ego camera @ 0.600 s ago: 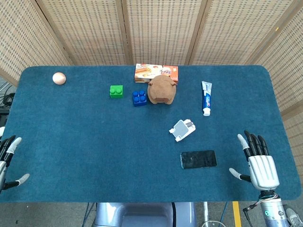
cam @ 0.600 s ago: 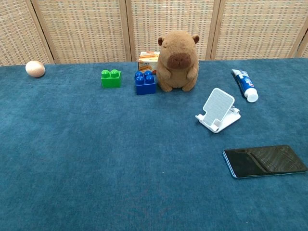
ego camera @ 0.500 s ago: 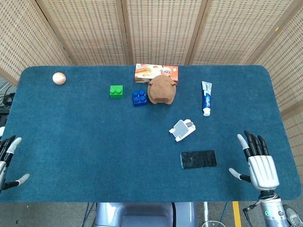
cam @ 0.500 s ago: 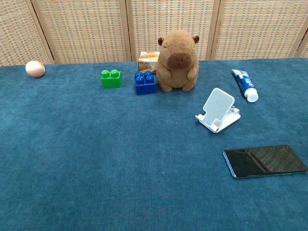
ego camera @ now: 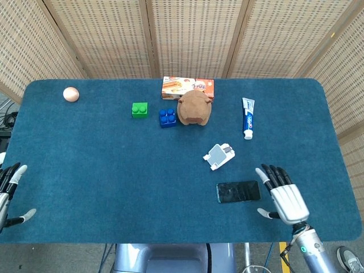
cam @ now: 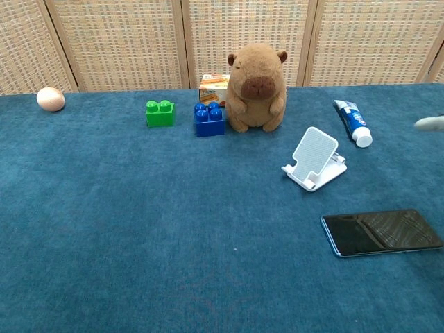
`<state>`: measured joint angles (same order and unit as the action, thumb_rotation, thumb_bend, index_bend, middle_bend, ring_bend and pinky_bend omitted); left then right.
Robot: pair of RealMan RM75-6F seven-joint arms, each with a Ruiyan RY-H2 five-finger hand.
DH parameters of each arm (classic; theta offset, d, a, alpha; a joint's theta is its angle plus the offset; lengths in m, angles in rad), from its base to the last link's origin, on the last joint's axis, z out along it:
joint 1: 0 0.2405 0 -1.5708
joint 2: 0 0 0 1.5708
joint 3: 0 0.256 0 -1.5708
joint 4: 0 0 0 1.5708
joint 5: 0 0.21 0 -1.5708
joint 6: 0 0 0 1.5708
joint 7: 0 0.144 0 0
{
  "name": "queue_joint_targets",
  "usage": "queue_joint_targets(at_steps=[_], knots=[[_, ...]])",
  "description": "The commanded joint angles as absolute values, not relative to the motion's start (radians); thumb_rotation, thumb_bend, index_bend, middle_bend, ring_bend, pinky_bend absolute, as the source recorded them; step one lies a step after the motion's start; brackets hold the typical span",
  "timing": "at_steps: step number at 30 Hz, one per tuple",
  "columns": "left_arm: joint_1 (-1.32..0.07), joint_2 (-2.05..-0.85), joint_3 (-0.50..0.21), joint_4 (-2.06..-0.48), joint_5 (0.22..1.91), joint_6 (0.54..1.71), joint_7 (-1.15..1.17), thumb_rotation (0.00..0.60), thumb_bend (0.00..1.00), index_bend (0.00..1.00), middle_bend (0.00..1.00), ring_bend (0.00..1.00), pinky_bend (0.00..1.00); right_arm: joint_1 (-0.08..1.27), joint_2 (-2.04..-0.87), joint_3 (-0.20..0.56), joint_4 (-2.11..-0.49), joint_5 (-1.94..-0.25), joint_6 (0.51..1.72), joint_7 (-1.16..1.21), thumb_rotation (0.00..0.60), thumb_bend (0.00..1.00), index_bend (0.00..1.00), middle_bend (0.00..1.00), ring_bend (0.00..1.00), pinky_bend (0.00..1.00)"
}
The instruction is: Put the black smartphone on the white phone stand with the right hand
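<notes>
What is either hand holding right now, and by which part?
Nothing. The right hand is open beside the black smartphone, which lies flat on the table; the left hand is open too.

The table wears a matt, napped blue cloth, like felt or short carpet. On it, the black smartphone has a smooth, glossy glass face that mirrors the light. Just behind the phone, the white phone stand looks like matt plastic with a finely perforated back plate. Further behind, the capybara toy is soft brown plush. Left of the toy, the blue brick and green brick are smooth, shiny plastic. The toothpaste tube is glossy. The right hand beside the phone has a smooth grey-white shell and dark fingers.
</notes>
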<state>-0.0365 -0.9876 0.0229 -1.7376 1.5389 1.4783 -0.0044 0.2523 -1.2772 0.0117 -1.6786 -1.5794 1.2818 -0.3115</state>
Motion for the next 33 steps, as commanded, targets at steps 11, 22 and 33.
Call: queue_joint_targets(at_steps=[11,22,33], knots=[[-0.067,-0.989,0.005,-1.748,1.481,1.417,0.02,0.6,0.0,0.0,0.0,0.0,0.0,0.422,-1.439,0.05,-1.546,-1.48,1.025,-0.43,0.6,0.05,0.17,0.23,0.17,0.23],[-0.071,-0.996,0.005,-1.751,1.473,1.409,0.039,0.6,0.0,0.0,0.0,0.0,0.0,0.466,-1.452,0.053,-1.489,-1.425,0.966,-0.425,0.6,0.09,0.22,0.27,0.22,0.26],[-0.075,-1.002,0.007,-1.754,1.469,1.402,0.059,0.6,0.0,0.0,0.0,0.0,0.0,0.492,-1.435,0.041,-1.465,-1.427,0.943,-0.398,0.6,0.1,0.26,0.28,0.23,0.27]])
